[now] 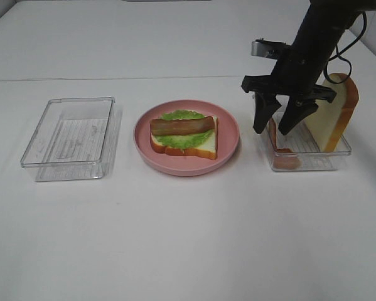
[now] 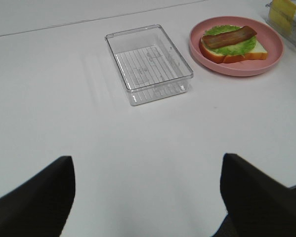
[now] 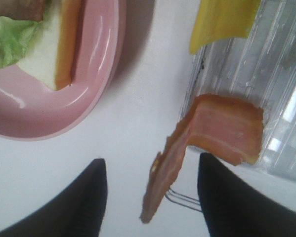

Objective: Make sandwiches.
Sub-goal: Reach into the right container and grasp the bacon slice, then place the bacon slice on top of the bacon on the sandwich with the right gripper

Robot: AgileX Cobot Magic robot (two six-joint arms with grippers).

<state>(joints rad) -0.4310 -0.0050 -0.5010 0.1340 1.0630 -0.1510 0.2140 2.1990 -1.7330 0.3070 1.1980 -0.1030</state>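
- sandwich (image 1: 184, 133): part-built on pink plate (image 1: 186, 169), centre of table (image 1: 175, 238); bread base, lettuce, one bacon strip on top.
- spare bacon strip (image 3: 227, 128): bent at the plate-side wall of clear tray (image 1: 313, 164); same tray holds cheese square (image 3: 222, 19) and upright bread slice (image 1: 335, 113).
- right gripper (image 1: 273, 129): jaws apart, straddling spare bacon strip, not clamped.
- left gripper (image 2: 148, 197): jaws wide apart, holding nothing.
- step in hand: likely picking up the second bacon strip.
- next move calls for: a square close on the thin strip, then a lift clear of the wall.
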